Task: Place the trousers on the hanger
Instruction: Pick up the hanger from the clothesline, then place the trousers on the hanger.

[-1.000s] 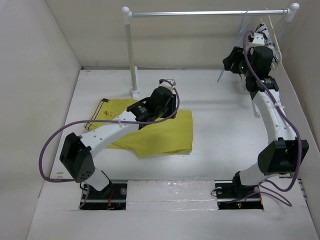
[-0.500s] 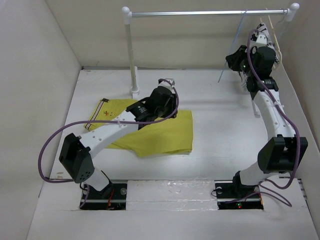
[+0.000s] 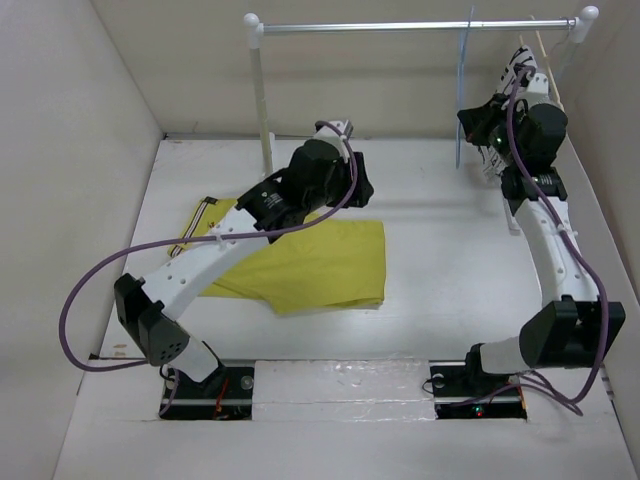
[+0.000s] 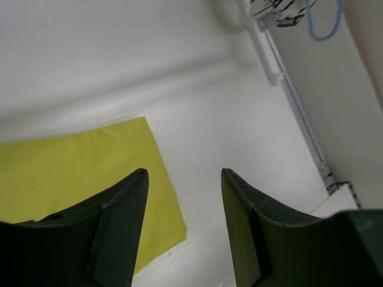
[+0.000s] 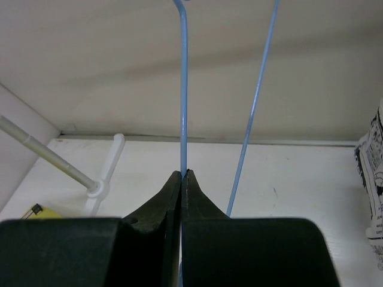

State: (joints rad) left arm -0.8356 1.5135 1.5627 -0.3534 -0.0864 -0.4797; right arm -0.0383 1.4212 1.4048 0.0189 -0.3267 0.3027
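The yellow trousers [image 3: 320,265] lie flat on the table left of centre; in the left wrist view their right edge [image 4: 78,170] lies just right of my left finger. My left gripper [image 3: 358,186] hangs above the trousers' far right corner, open and holding nothing [image 4: 184,173], with the trousers' edge and bare table between its fingers. The thin light-blue hanger [image 3: 463,95] hangs from the rail at the back right. My right gripper [image 3: 472,122] is shut on one wire of the hanger [image 5: 184,89], with its fingertips [image 5: 182,173] pressed together around it. A second hanger wire [image 5: 256,107] runs just to the right.
A white rail [image 3: 400,27] on a post [image 3: 263,110] spans the back. A pale wooden hanger with black-and-white printed cloth [image 3: 528,68] hangs at the rail's right end, close behind my right arm. White walls enclose the table on the left, the back and the right.
My left arm lifted higher and swung toward the back, and its jaws opened wider. My right gripper closed on the hanger, which now hangs more upright and further left.
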